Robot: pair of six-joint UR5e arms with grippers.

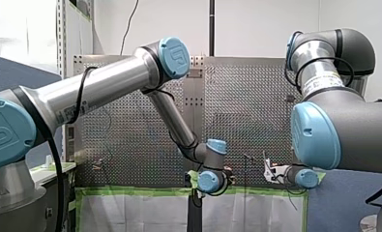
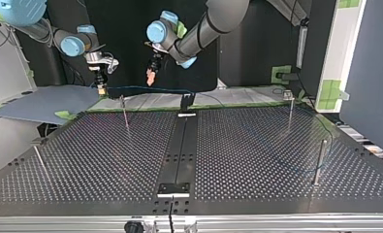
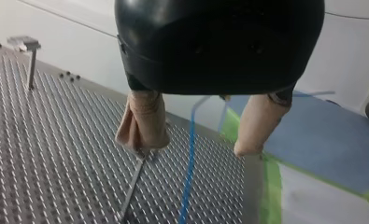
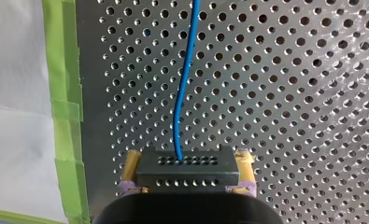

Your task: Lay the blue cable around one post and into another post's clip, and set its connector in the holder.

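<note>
My right gripper [image 4: 188, 161] is pinching the black connector [image 4: 187, 173] between its yellow pads, hovering just behind the post [image 2: 125, 112] in the top view; the cable [image 4: 184, 79] is trailing from the connector and passing close by that post's top, touching or not I cannot tell. My left gripper [image 3: 195, 147] is hanging beside the post with beige fingers spread; the cable is running beneath the gap, ungripped. Routing seems to be the step in hand, the connector not yet being seated. The next move likely calls for the left fingers closing on the cable to steer it around the post, with slack fed from the right. Beyond the post the cable is fading against the table [image 2: 257, 160]; which post bears the clip, and where the holder stands, I cannot make out.
</note>
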